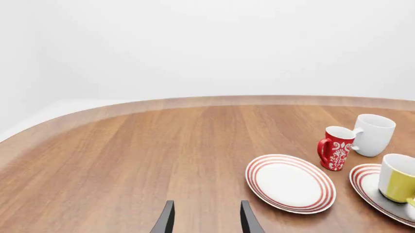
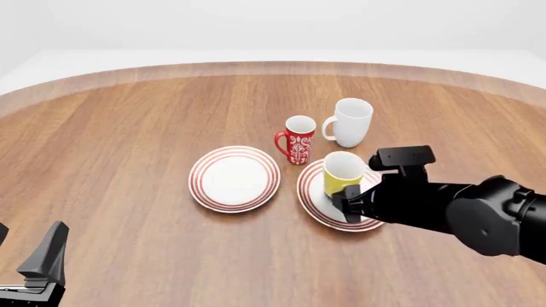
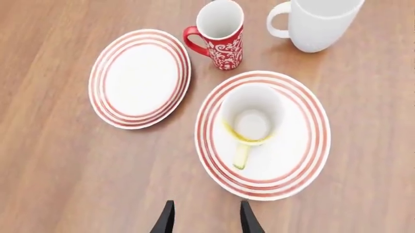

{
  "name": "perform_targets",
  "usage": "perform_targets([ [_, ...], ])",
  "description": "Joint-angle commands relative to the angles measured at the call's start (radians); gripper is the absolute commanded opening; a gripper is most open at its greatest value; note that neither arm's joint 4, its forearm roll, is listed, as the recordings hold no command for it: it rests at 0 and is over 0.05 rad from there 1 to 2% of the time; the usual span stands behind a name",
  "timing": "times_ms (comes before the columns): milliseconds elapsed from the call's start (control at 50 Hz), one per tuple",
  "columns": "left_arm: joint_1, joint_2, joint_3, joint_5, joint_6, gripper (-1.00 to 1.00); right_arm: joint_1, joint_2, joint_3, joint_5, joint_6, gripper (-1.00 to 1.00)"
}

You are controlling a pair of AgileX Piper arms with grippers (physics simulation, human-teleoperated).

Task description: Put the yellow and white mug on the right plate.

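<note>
Toward the right of the surface's middle, the yellow and white mug point(image 3: 250, 121) stands upright on the right plate point(image 3: 310, 145), well inside its ringed rim, handle turned toward the near edge. The placing itself looks done. The right gripper point(image 3: 206, 219) hangs above the plate's near side, apart from the mug, its jaws parted and holding nothing; what seems left is only to draw that arm clear without knocking the handle. The left gripper point(image 1: 206, 219) sits low by the near left corner, jaws likewise spread and empty. The mug is a small smooth cylinder, glossy white above and yellow below outside and plain white inside, with a slim loop handle. Both plates are shallow round discs, white with red concentric rings; the other plate point(image 2: 234, 178) lies bare just to the left. Toward the far edge stand a red-and-white patterned mug point(image 2: 298, 139) and a larger all-white mug point(image 2: 351, 122), both glazed-looking and upright, the patterned one close beside the right plate's rim. The surface point(image 2: 128, 141) is rounded, warm wood grain with a paler edge band.
</note>
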Motion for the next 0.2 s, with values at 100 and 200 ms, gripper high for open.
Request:
perform_targets([
  [100,0.0,0.0,0.0,0.0,0.0,1.0,0.034,-0.184,0.037,0.076,0.009,1.0],
  [200,0.0,0.0,0.0,0.0,0.0,1.0,0.039,-0.237,0.044,0.098,0.01,1.0],
])
